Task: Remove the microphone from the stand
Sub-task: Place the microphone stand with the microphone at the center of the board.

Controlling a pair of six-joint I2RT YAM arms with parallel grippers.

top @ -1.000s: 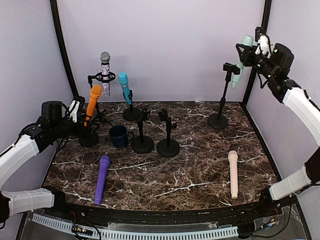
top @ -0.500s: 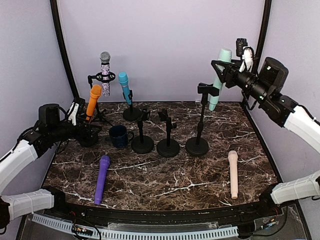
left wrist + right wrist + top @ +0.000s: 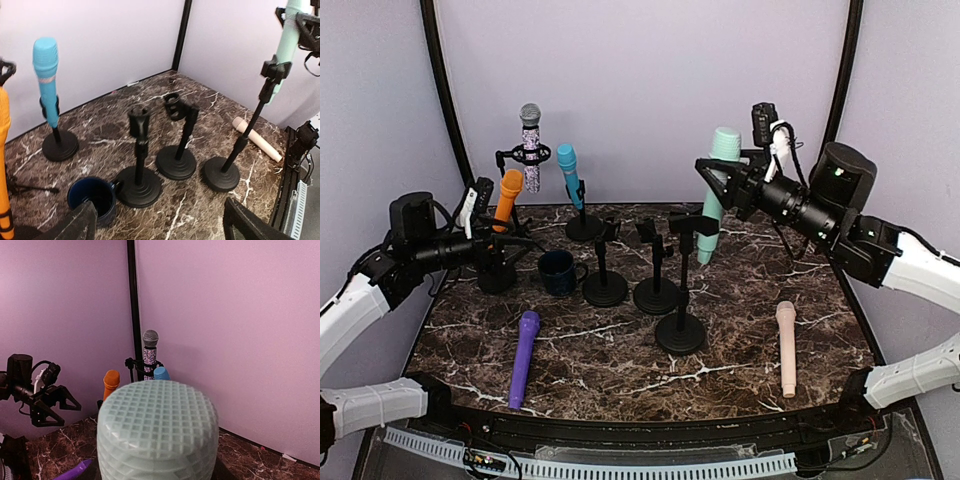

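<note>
My right gripper (image 3: 732,190) is shut on a mint green microphone (image 3: 718,190), held high over the middle of the table. The microphone still sits in the clip of its black stand (image 3: 682,290), whose round base (image 3: 680,333) is down at table level. That microphone's head (image 3: 157,430) fills the right wrist view and hides the fingers. My left gripper (image 3: 510,248) stands open at the left, just in front of an orange microphone (image 3: 507,195) in its stand. Nothing is between its fingers (image 3: 75,225). From the left wrist I see the mint microphone (image 3: 290,35) and its stand (image 3: 240,145).
At the back, a sparkly microphone (image 3: 530,145) and a blue one (image 3: 568,172) sit in stands. Two bare stands (image 3: 605,285) (image 3: 656,290) and a dark blue cup (image 3: 558,272) stand centre-left. A purple microphone (image 3: 524,355) and a beige one (image 3: 786,345) lie on the marble.
My right arm has swung left and forward with the mint microphone, and its stand came along from the back right to the table's middle. The left arm has shifted only slightly.
</note>
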